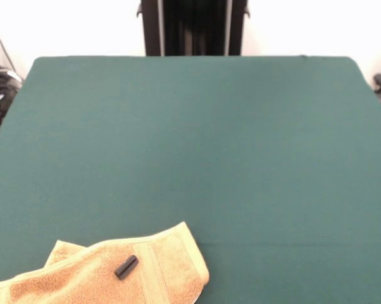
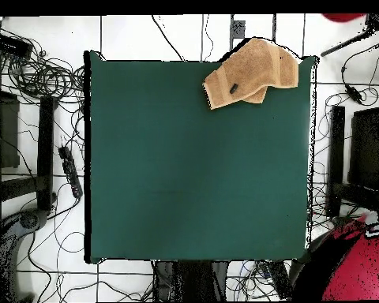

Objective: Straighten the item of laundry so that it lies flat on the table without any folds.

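Note:
The item of laundry [image 1: 83,278], a golden-orange towel, lies rumpled at the near left of the table [image 1: 209,145], cut off by the picture's bottom edge. Its ribbed band runs beside a small black cylinder [image 1: 126,266] resting on top of it. One corner at its far left is folded over. From overhead the towel [image 2: 252,72] sits at the table's [image 2: 193,173] top right corner, skewed, with one end reaching past the table's edge and the cylinder [image 2: 234,87] on its lower left part. No gripper shows in either view.
A red chair-like object bulks at the overhead view's bottom right, off the table. Cables and dark stands [image 2: 19,134] lie on the white floor around the table. Another dark stand [image 2: 366,150] is at the right.

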